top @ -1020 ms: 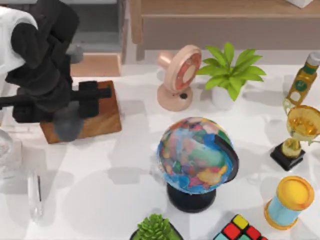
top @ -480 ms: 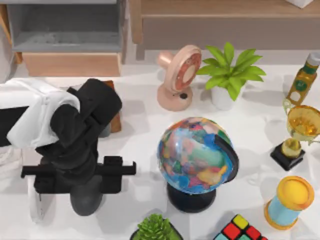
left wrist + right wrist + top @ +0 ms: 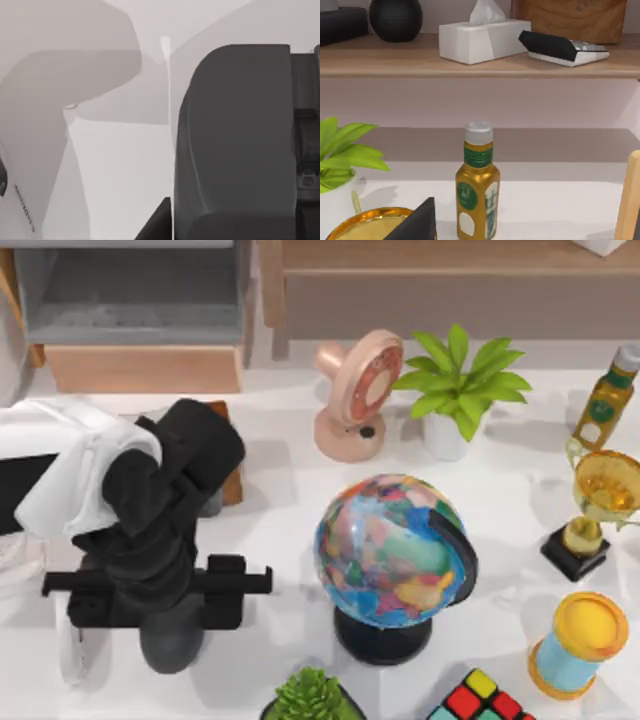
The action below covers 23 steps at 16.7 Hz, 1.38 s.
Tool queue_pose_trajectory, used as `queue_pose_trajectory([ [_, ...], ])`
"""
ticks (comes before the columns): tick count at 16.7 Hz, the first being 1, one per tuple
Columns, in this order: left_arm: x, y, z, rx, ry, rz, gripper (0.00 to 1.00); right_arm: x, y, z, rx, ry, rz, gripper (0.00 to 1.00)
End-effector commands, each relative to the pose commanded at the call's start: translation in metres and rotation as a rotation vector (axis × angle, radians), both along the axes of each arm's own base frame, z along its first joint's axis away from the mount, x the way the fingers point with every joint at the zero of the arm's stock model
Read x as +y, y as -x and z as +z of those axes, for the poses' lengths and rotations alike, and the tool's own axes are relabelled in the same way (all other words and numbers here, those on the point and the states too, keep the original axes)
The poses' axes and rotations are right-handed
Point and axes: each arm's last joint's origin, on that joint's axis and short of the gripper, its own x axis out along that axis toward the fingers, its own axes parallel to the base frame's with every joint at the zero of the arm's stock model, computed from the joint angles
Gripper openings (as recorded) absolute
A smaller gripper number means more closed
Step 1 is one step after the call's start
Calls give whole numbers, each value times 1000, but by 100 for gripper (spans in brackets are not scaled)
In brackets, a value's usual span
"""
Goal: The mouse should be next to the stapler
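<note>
The left jaws (image 3: 172, 625) clasp one mouse (image 3: 172, 638) just beside one stapler (image 3: 68, 652) at the table's left.

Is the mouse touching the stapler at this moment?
No. In the top view bare table shows between the mouse and the stapler.

Hidden or cut off, as we find it: stapler (image 3: 70, 660), partly covered by our left gripper (image 3: 160, 625); mouse (image 3: 172, 635), upper part under the gripper body; wooden board (image 3: 228, 480), nearly all behind the arm; Rubik's cube (image 3: 478, 698) and succulent (image 3: 308, 698), clipped by the bottom edge.
</note>
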Motion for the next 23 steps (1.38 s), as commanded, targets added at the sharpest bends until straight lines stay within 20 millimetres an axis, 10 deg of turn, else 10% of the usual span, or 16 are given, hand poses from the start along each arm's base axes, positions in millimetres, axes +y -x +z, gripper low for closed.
queue_pose_trajectory([
  [23, 0, -1, -14, -9, 12, 12, 0, 0, 0, 0, 0, 0, 0, 100],
])
